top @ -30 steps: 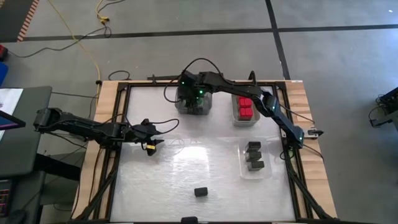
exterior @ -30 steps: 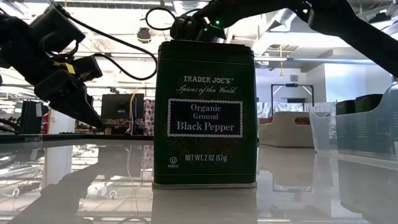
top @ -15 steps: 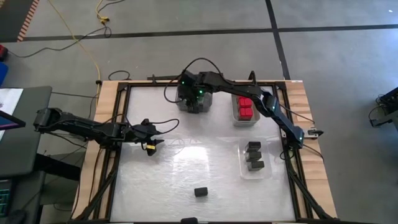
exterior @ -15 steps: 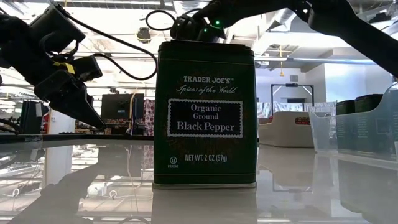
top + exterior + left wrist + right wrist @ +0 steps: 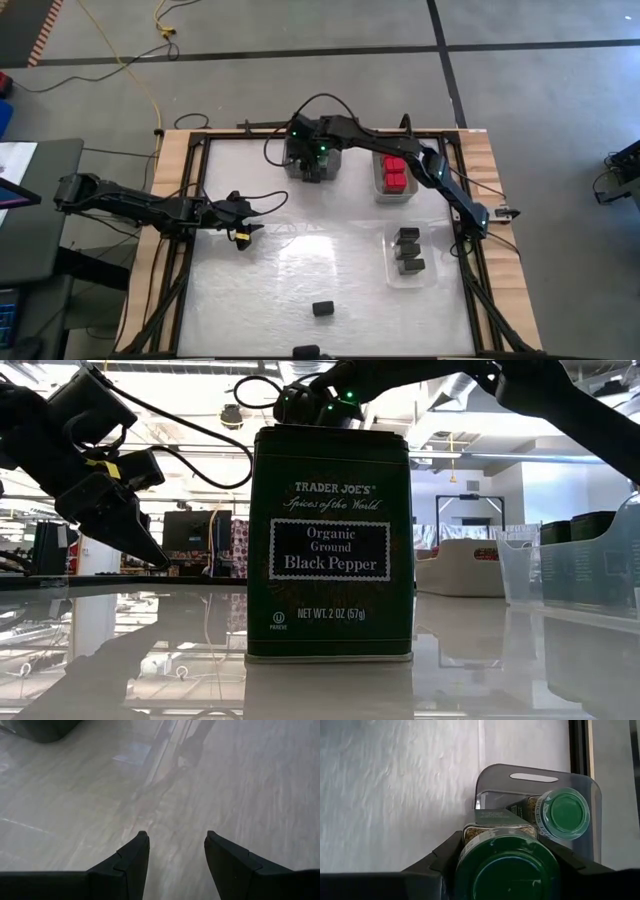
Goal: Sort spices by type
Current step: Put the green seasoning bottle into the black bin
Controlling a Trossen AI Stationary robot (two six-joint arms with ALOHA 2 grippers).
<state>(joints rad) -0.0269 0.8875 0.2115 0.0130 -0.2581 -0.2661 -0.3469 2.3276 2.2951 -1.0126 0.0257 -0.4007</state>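
Spices sorted across the counter (image 5: 330, 260): red-topped boxes (image 5: 394, 172) in one tray, dark blocks (image 5: 408, 250) in another. Right wrist view alone shows right fingers (image 5: 451, 854) clamping a green-lidded jar (image 5: 506, 867) over the grey tray (image 5: 530, 782). Left fingers (image 5: 135, 857) parted, empty. Black pepper tin (image 5: 331, 545) near front edge.

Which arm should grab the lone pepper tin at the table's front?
Left, probably. The left gripper hangs open and empty over bare table, nearer the black pepper tin. The right gripper is shut on a green-lidded jar over the grey tray.
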